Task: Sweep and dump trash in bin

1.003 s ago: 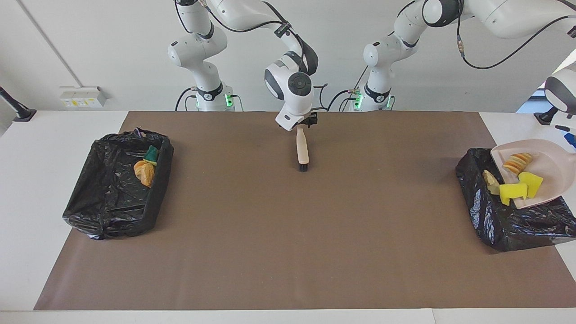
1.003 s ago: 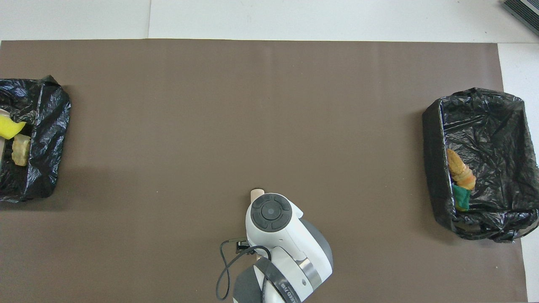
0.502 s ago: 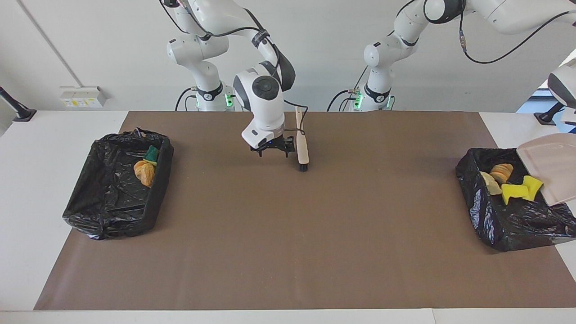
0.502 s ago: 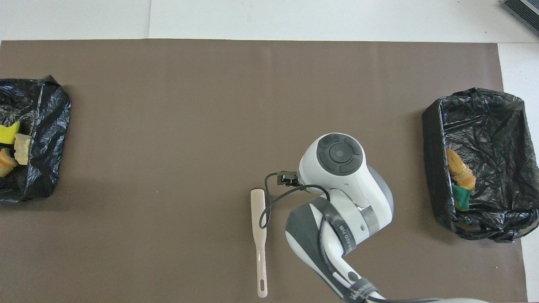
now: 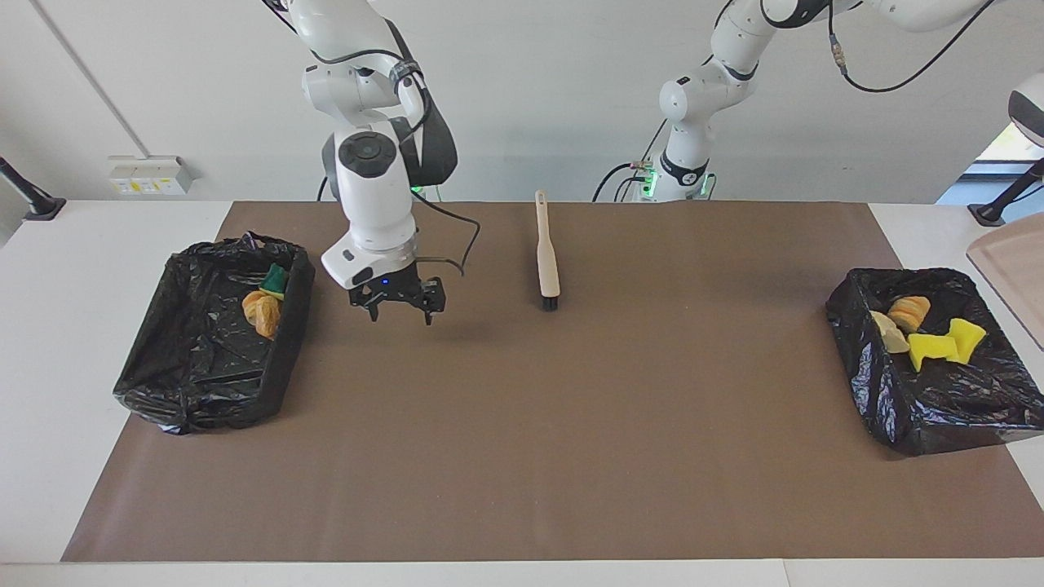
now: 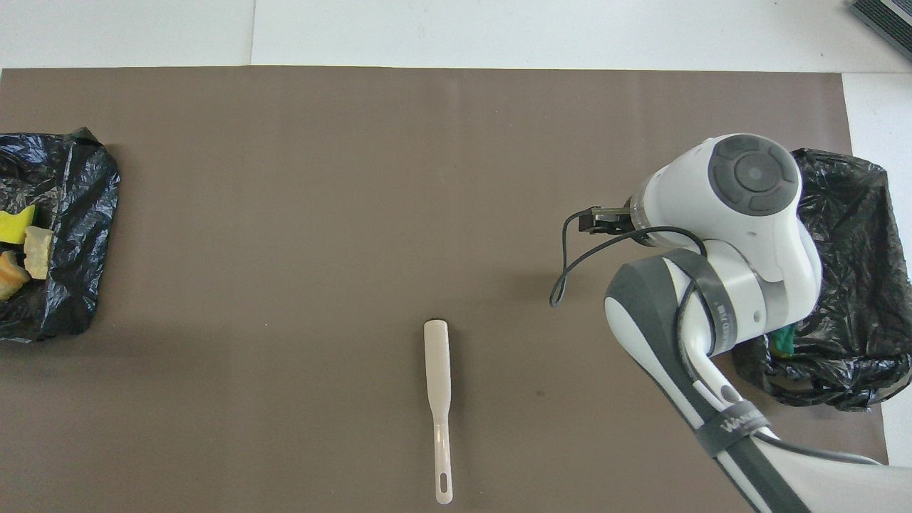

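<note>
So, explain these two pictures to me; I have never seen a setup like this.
These are two robot arms at a table, photographed at one moment by two cameras. One camera faces the robots from across the table; the other looks down from above their own end.

A brown mat covers the table. At each end stands a bin lined with a black bag. The bin at the left arm's end holds yellow sponge pieces and bread-like lumps; the bin at the right arm's end holds an orange lump and a green piece. A brush lies flat on the mat, with nothing touching it.

The right arm's fingers hang open and empty over the mat beside its bin. The left arm's fingers are out of the picture, but the beige dustpan raised at that edge is evidently in their grip.
</note>
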Tool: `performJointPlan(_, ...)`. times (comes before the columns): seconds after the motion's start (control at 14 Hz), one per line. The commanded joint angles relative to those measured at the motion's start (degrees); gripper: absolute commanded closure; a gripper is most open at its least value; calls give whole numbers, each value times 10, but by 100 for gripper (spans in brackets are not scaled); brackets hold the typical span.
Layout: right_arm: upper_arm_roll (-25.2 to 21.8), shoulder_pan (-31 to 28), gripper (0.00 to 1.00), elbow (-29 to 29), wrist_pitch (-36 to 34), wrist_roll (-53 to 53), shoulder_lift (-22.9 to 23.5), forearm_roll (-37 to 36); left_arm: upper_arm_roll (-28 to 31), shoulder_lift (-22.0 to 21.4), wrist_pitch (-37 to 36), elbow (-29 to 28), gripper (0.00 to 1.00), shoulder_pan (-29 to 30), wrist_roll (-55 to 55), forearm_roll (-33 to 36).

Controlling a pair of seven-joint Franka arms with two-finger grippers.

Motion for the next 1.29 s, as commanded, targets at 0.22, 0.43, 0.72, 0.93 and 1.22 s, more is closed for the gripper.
performJointPlan(0.22, 2, -32, 0, 54, -81, -15, -43, -44, 2, -19, -169, -21, 100, -161, -148, -147)
performJointPlan(0.43, 3, -57, 0, 84, -132, -37, -70, -46, 2, -18, -239, -22, 100, -251, -289, -205)
performJointPlan(0.72, -5, -66, 0, 116, -185, -38, -92, -32, 2, -11, -270, -20, 100, -330, -435, -277)
performJointPlan(0.93, -14, -70, 0, 121, -202, -38, -96, 4, 2, 22, -267, -14, 100, -402, -593, -337)
performJointPlan(1.22, -35, -102, 0, 172, -270, -84, -111, 31, 2, 73, -247, 9, 100, -473, -829, -447)
